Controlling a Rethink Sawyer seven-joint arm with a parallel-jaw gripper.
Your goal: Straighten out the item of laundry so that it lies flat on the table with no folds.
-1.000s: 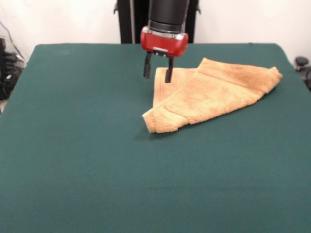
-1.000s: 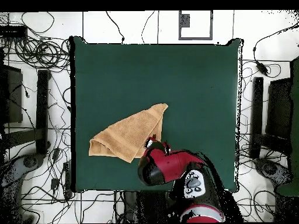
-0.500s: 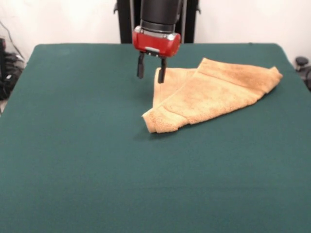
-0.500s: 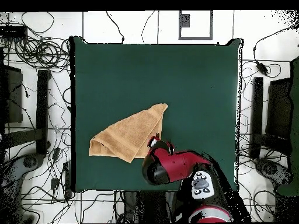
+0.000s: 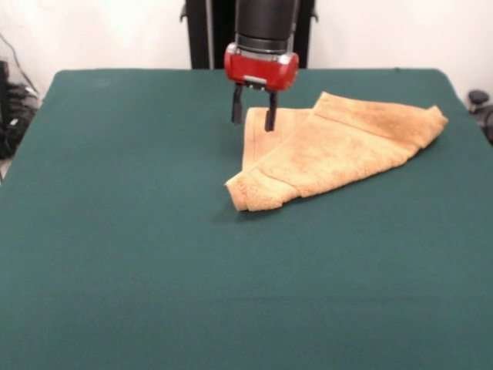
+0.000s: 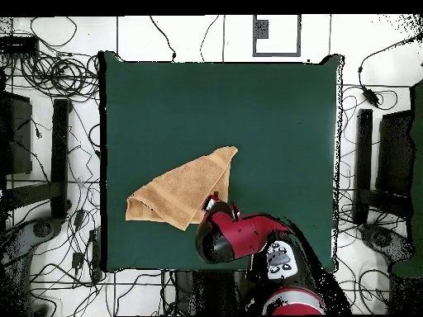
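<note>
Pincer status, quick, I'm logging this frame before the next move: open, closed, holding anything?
Pincer: open and empty, hanging just above the far corner of the folded towel.

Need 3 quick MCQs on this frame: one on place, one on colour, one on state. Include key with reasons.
1. The gripper is
A. over the towel's far left corner
B. at the table's near edge
C. off the table

2. The table cover is
A. grey
B. dark green
C. white

3. The towel lies
A. spread flat
B. rolled up
C. folded over itself

Key: 1 A, its open fingers hang beside that corner; 2 B, green cloth fills the top; 3 C, an upper layer overlaps a lower one diagonally.
</note>
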